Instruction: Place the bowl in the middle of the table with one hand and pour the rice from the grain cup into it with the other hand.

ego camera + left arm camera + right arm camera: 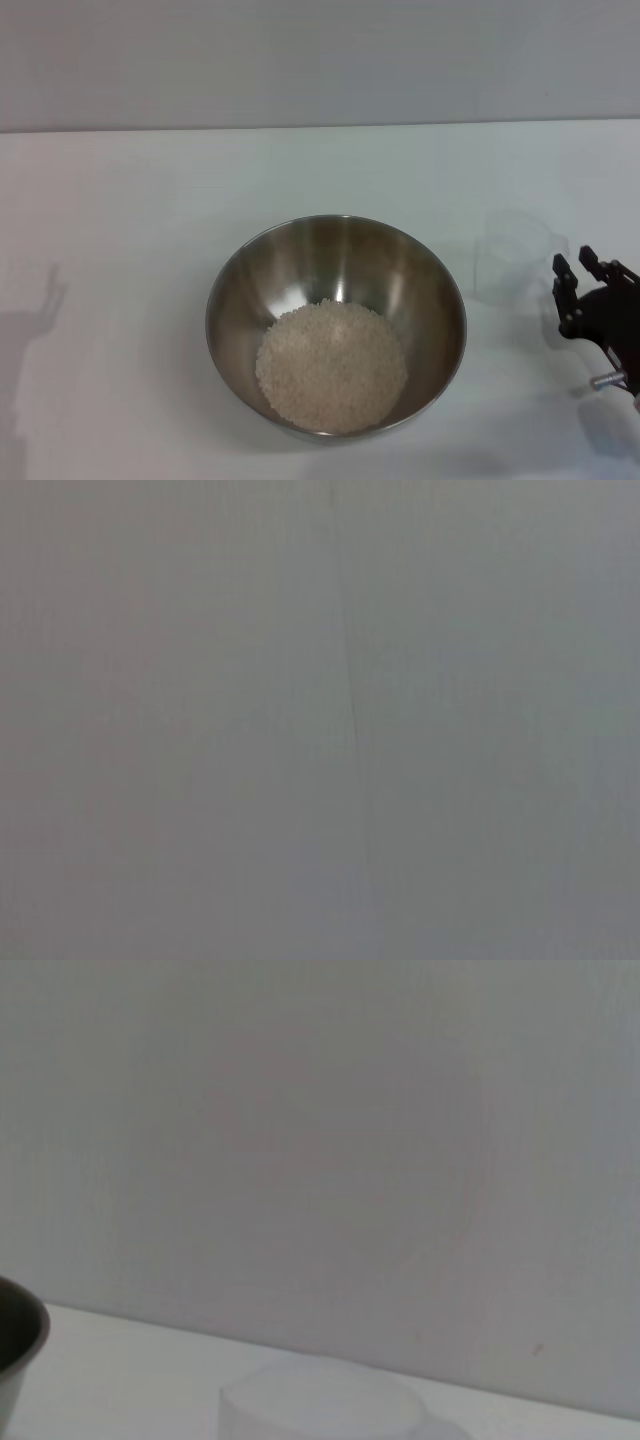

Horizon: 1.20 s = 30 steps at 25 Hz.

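The bowl [336,325] stands upright on the counter [120,220], near the counter's middle and toward its near edge. The rice [331,365] lies in a loose mound on the bowl's floor, toward the 6 o'clock side of the inside wall. The upper wall of the bowl is bare and reflective.

The cup [515,255] stands upright on the counter at about 2 o'clock from the bowl, near it but apart from its rim. No rice shows inside the cup.

The right gripper [578,268] is at the 3 o'clock edge of the head view, just beside the cup on its 4 o'clock side. Its two fingers [563,275] are spread apart and hold nothing; they do not touch the cup.

In the right wrist view the cup's rim [320,1405] shows low against the grey wall [320,1140], with the bowl's edge [20,1345] at the picture's side.

The left gripper is not in view; the left wrist view shows only a plain grey surface.
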Each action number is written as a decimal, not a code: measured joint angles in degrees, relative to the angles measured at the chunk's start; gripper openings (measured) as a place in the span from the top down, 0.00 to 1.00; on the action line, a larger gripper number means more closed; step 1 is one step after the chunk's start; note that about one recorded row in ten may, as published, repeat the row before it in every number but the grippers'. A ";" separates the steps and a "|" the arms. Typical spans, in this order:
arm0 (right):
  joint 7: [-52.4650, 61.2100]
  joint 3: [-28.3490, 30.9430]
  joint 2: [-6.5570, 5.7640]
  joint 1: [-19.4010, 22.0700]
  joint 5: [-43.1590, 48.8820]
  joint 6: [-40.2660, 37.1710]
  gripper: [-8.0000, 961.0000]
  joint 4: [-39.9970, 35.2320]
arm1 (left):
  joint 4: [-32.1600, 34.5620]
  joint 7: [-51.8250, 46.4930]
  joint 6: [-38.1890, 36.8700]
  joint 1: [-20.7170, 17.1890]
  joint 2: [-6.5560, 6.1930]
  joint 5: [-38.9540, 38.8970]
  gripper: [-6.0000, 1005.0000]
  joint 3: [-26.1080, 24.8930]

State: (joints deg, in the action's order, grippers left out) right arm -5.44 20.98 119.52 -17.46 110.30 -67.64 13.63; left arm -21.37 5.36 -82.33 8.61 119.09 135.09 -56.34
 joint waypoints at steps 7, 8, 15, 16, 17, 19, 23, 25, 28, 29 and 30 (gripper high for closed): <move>-0.21 -2.39 0.01 5.10 0.40 -6.84 0.71 0.33 | 0.02 0.00 0.50 0.00 0.00 0.01 0.14 0.00; 0.00 -3.80 -0.02 7.58 0.38 -11.35 0.71 0.39 | 0.06 0.01 0.53 0.00 0.00 0.01 0.14 0.00; 2.57 -0.33 -0.03 14.59 -2.74 -23.46 0.63 -0.53 | 0.54 -0.05 0.86 0.01 0.00 0.00 0.14 0.00; 3.42 0.34 -0.06 15.23 -3.99 -24.67 0.59 -1.00 | 0.57 -0.15 1.07 0.01 0.00 -0.01 0.14 0.00; 4.57 0.70 -0.08 15.60 -5.82 -25.58 0.55 -1.81 | 0.58 -0.26 1.26 0.00 -0.01 0.00 0.14 0.00; 7.49 1.02 -0.11 15.90 -9.52 -26.52 0.49 -3.51 | 0.63 -0.42 1.64 0.00 0.00 0.00 0.14 0.00; 13.35 1.09 -0.18 15.71 -15.76 -26.94 0.38 -7.18 | 0.72 -0.45 1.94 -0.38 0.00 0.00 0.14 0.00; 13.60 1.15 -0.18 15.69 -16.26 -27.04 0.33 -7.43 | 0.72 -0.48 1.94 -0.49 0.00 0.00 0.14 0.00; 13.85 1.45 -0.18 15.42 -16.79 -27.50 0.33 -7.66 | 0.72 -0.54 1.94 -0.74 0.00 0.00 0.14 0.00; 13.85 1.45 -0.18 15.42 -16.79 -27.50 0.33 -7.66 | 0.72 -0.54 1.94 -0.74 0.00 0.00 0.14 0.00; 13.87 1.46 -0.16 15.29 -16.81 -27.52 0.33 -7.63 | 0.76 -0.54 1.94 -0.84 0.00 -0.01 0.14 0.00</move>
State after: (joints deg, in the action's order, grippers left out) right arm 8.43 22.44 119.35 -2.16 93.48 -95.17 6.00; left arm -20.61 4.82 -80.39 7.77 119.09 135.09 -56.34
